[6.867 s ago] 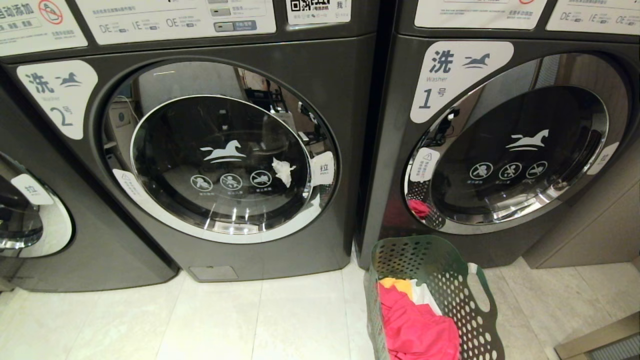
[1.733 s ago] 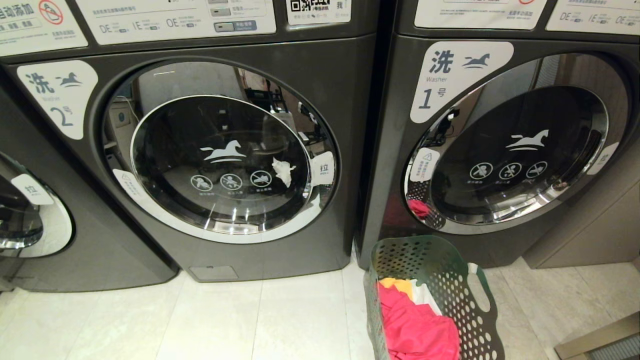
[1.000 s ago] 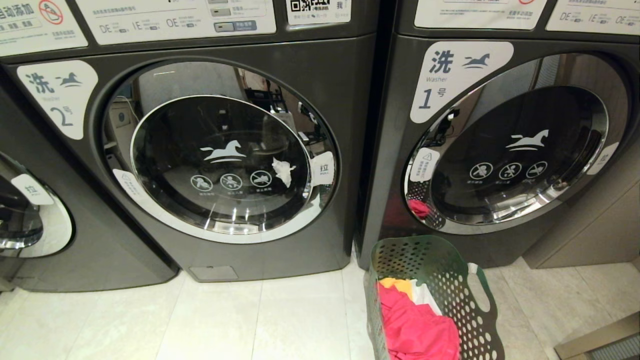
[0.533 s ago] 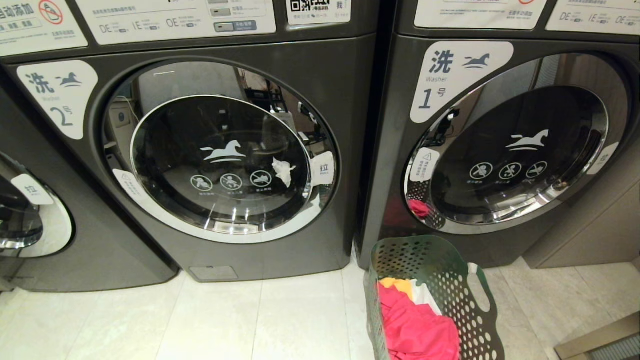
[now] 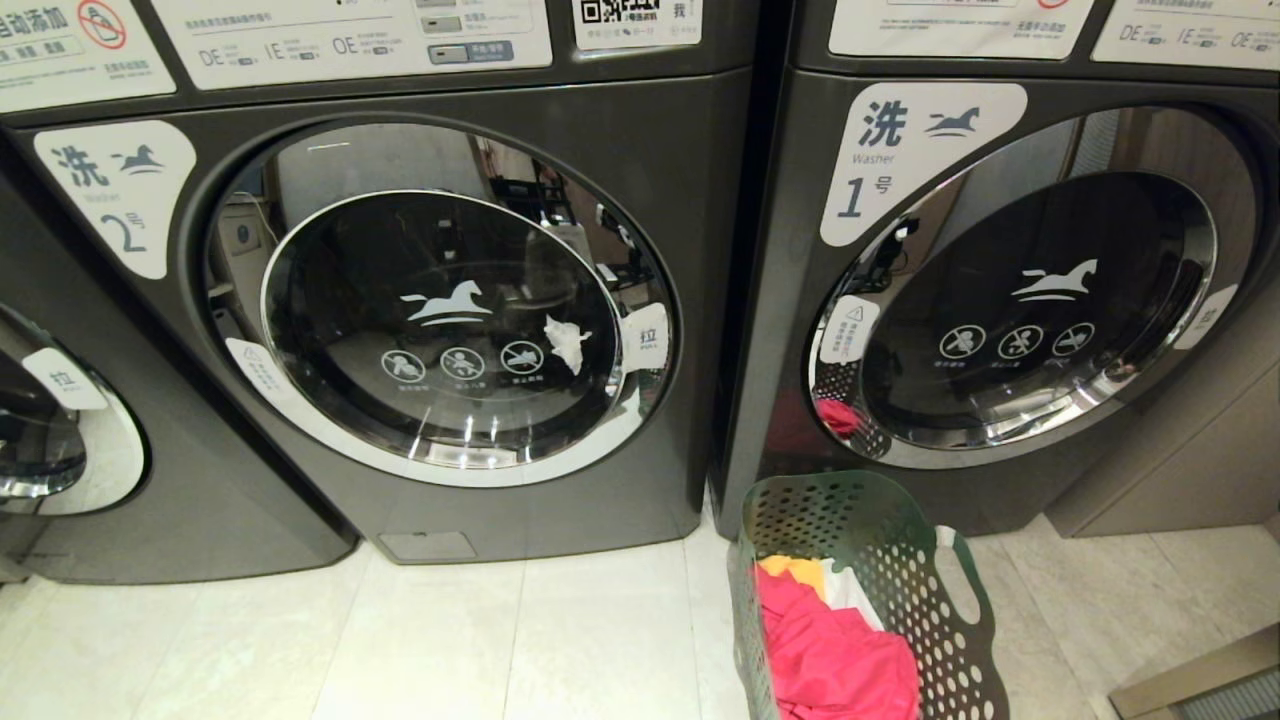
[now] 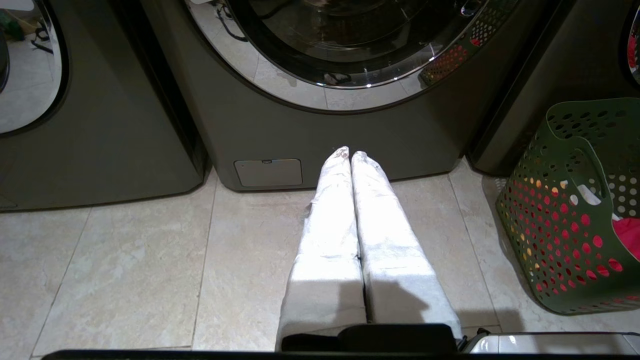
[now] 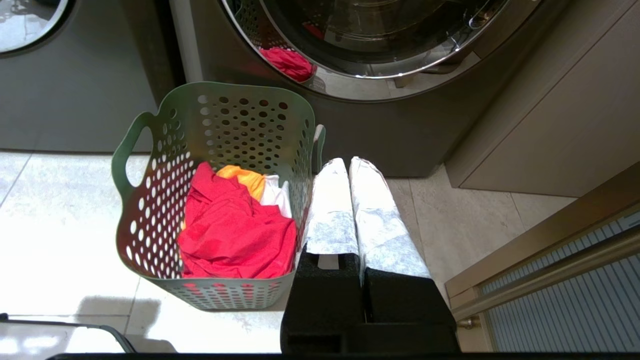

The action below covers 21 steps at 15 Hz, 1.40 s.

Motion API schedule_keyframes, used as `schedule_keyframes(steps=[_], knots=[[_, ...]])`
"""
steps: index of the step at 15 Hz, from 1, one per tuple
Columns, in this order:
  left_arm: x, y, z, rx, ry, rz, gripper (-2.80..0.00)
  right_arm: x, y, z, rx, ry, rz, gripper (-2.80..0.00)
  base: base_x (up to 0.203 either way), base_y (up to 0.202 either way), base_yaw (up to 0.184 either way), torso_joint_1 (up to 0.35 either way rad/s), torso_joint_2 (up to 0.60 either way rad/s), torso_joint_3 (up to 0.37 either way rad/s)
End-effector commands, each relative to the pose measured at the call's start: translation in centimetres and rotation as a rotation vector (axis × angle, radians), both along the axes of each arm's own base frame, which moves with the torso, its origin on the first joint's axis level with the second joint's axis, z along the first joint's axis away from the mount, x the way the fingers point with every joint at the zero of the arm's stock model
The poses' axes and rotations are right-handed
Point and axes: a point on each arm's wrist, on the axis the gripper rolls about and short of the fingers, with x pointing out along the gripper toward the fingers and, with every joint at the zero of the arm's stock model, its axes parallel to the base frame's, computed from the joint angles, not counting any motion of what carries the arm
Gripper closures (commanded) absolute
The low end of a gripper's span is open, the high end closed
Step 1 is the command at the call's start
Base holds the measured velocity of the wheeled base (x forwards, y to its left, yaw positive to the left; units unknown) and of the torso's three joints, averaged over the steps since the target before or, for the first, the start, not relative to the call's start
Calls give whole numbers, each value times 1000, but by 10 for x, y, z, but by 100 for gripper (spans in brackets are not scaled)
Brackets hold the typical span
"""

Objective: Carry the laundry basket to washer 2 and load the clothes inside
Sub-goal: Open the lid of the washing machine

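Washer 2 stands on the left with its round door closed, and the left gripper hangs low above the floor tiles before it, white fingers pressed together on nothing. Further right, the laundry basket sits in front of the washer marked 1, holding the clothes. Just beside its right wall the right gripper hangs, fingers closed and empty.
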Motion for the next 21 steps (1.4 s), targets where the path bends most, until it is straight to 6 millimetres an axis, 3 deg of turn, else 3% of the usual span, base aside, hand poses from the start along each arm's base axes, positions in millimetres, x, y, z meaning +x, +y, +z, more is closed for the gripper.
schedule_keyframes(steps=[1,8,21], knots=[[1,0,-2,1,7,0,0,0,0,0,-1,1,0,0,0,0,0,0,0,0],[1,0,-2,1,7,0,0,0,0,0,-1,1,0,0,0,0,0,2,2,118],[1,0,-2,-33,9,6,0,1,1,-2,1,6,24,0,0,0,0,0,0,2]])
